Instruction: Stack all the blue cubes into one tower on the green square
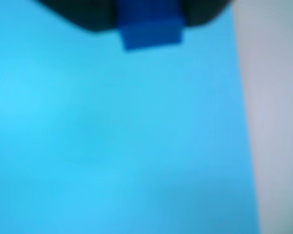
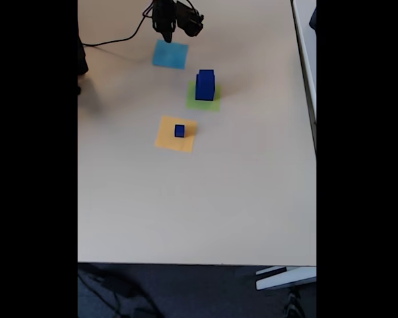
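In the wrist view a dark-blue cube (image 1: 151, 31) sits at the top centre between the dark jaws of my gripper (image 1: 151, 22), which is shut on it. Just below lies the light-blue paper square (image 1: 112, 136), blurred and close. In the fixed view my gripper (image 2: 164, 34) hangs over the far edge of that light-blue square (image 2: 170, 55), and the held cube is hidden by the arm. A tall dark-blue block (image 2: 205, 86) stands on the green square (image 2: 212, 105); I cannot tell whether it is one cube or two. A small blue cube (image 2: 179, 130) rests on the orange-yellow square (image 2: 167, 140).
A black cable (image 2: 113, 41) runs from the arm to the left across the far end of the table. The beige table (image 2: 205, 205) stretches wide and bare toward the front edge. A white table edge (image 2: 304, 40) borders the right side.
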